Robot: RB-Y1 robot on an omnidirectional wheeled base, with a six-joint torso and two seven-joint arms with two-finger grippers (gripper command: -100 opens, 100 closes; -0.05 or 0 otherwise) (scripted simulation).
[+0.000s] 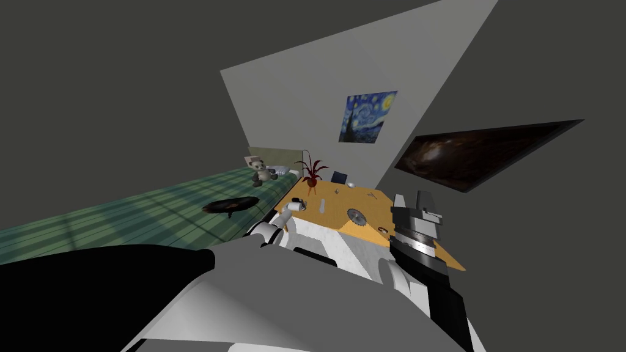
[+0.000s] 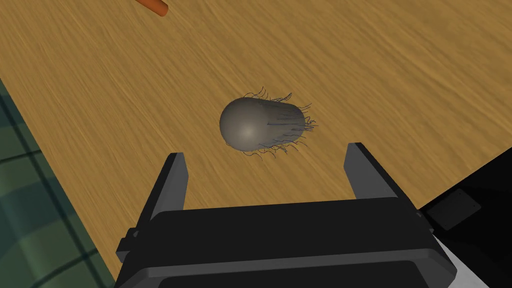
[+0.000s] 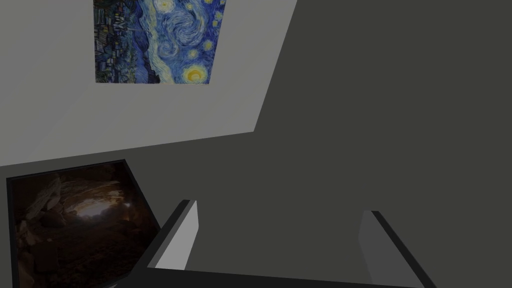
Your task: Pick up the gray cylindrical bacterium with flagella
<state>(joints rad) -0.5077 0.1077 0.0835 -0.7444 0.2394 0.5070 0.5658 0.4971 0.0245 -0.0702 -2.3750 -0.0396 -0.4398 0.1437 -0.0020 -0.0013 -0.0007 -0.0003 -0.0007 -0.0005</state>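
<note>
Surveying the head view first: a wooden table [image 1: 367,205] stands against the bed [image 1: 122,214], its left edge along the green checked cover. The left arm [image 1: 275,225] reaches to that left edge, near the table's front corner. A potted plant [image 1: 312,172] stands at the far left corner, and a toothed disc [image 1: 356,217] lies near the front edge. The right gripper [image 1: 412,200] is held raised off the table's right side, well apart from the work.

Left wrist view: the bacterium [image 2: 260,125], a grey capsule bristling with fine dark hairs, lies on its side on the bare table top [image 2: 375,75], not far from the left edge, with the bed cover [image 2: 30,210] showing beyond it. The left gripper [image 2: 265,152] hangs above it with its fingers spread wide and nothing between them. The bacterium sits roughly centred in the gap, its rounded end toward the left finger [image 2: 172,180], apart from both. An orange-red object [image 2: 157,6] lies further along the table.

Right wrist view: the right gripper [image 3: 278,210] is spread wide and empty, facing a wall.

Assessment: the step in hand appears to be the final approach before the grasp; no contact has been made. The next move calls for lowering the left hand until the fingers straddle the grey body, then closing. The long axis looks to run nearly across the gap, so a turn of the wrist to grip the narrower sides may be advisable. The rounded form could roll or slip under an off-centre squeeze.
</note>
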